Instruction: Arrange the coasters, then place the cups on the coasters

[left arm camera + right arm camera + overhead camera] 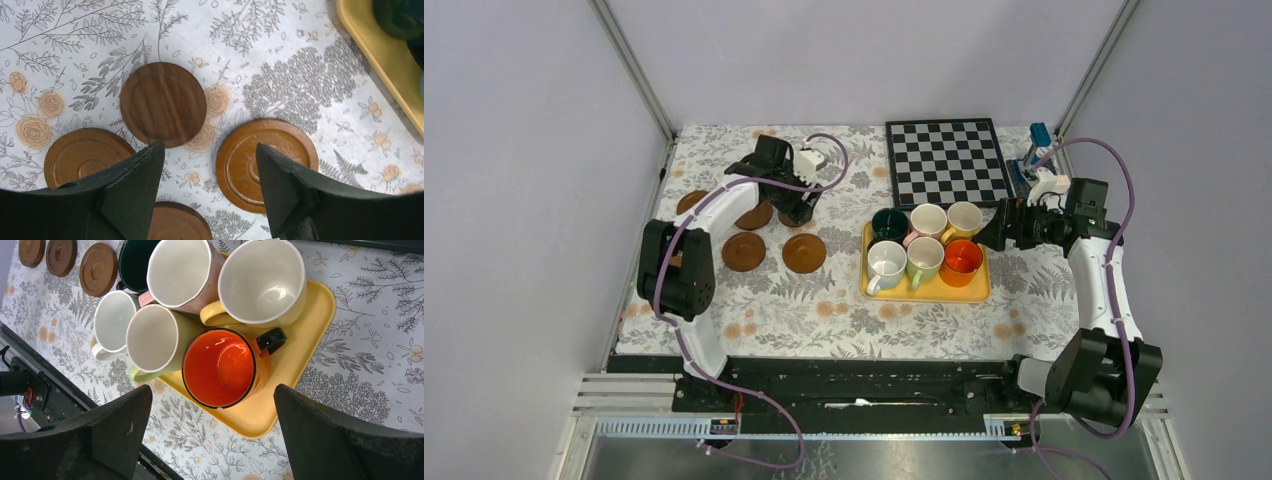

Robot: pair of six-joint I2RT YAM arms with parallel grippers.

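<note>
Several brown coasters lie flat on the flowered cloth at the left, among them one (744,252) and another (804,253). My left gripper (795,211) hovers over them, open and empty (210,147). In its wrist view a dark coaster (163,103) lies ahead of the jaws. A lighter one (245,160) sits partly under the right finger. Six cups stand on a yellow tray (977,290): dark green (890,224), pink (928,220), cream-yellow (964,218), white (886,262), light green (924,260), orange (962,256). My right gripper (990,235) is open just right of the tray, facing the orange cup (220,367), with nothing between its fingers (212,390).
A black-and-white chessboard (946,160) lies at the back behind the tray. A small blue object (1039,132) sits at the back right corner. Metal frame posts and grey walls enclose the table. The black base rail (854,380) runs along the near edge.
</note>
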